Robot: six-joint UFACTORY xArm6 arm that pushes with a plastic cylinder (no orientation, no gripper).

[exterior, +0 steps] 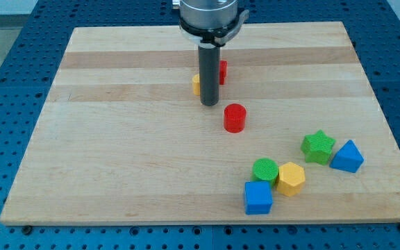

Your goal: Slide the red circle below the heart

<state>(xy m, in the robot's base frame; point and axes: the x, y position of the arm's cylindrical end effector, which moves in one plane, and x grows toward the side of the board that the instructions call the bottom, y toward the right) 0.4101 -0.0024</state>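
Here my tip [209,104] stands just up-left of the upright red circle [235,118]; no tool shows.

Red circle [235,117]: short upright cylinder, flat face up, standing free on the wooden board just right of frame centre. Heart not clearly made out; small red block [222,71] and yellow block [196,85] partly hidden up above, upper centre.

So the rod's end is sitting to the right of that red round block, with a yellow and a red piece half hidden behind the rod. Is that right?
Not quite. In the camera view my tip sits up and to the view's left of the red circle, not to its right, with a gap between them. The rest holds: a yellow block and a red block peek out behind the rod.
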